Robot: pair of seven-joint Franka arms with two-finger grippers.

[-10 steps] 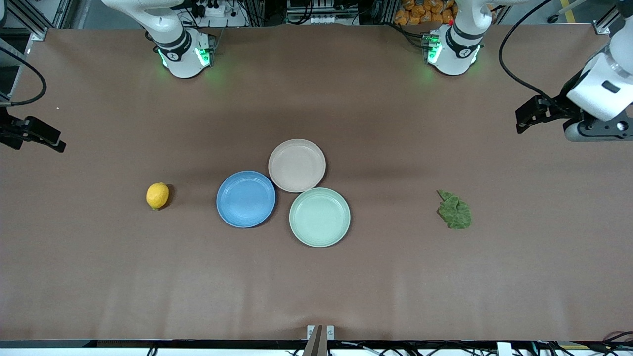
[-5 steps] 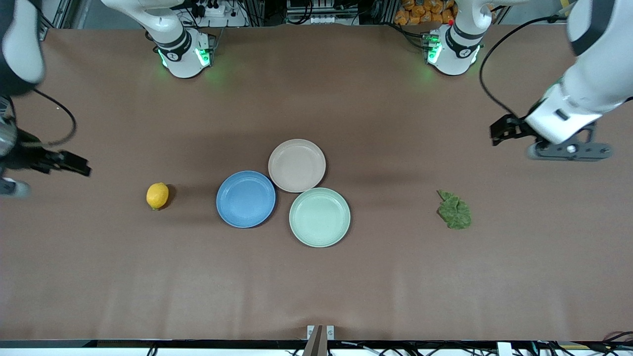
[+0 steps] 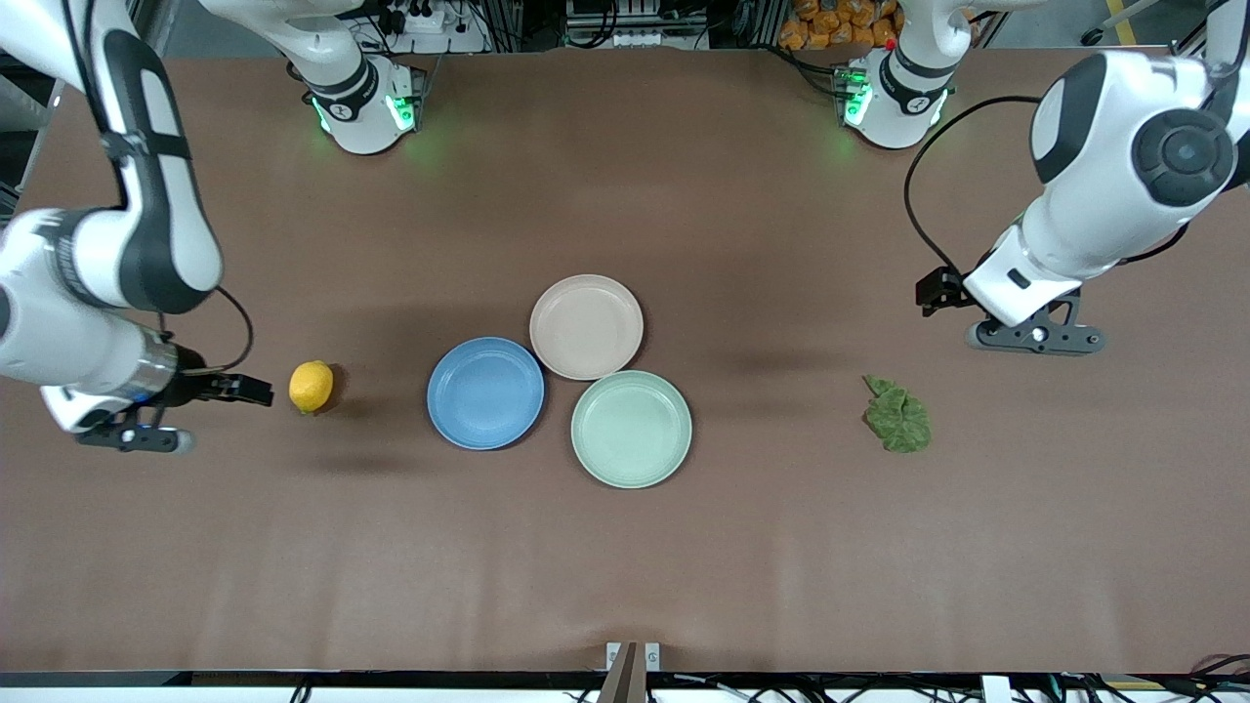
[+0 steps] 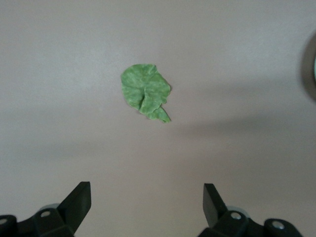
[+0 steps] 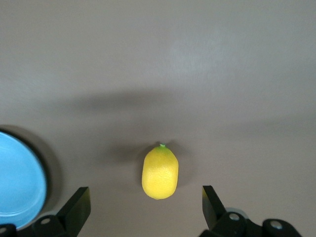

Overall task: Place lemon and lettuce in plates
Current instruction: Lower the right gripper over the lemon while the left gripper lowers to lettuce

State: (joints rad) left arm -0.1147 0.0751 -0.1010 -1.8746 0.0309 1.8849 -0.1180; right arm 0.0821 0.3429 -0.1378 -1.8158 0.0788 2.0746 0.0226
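The blue plate (image 3: 485,392), beige-pink plate (image 3: 586,326) and mint-green plate (image 3: 631,429) cluster touching, all holding nothing. The lemon (image 3: 311,386) lies toward the right arm's end from the blue plate, the lettuce (image 3: 898,416) toward the left arm's end. The right gripper (image 3: 256,391), jaws spread, hovers beside the lemon; the left gripper (image 3: 933,290), spread, hangs above the table near the lettuce.

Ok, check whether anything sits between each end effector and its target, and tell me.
Nothing visible does. The right end effector is open beside the lemon, with only bare table between them. The left end effector is open over bare table near the lettuce, and its wrist view shows the lettuce unobstructed.
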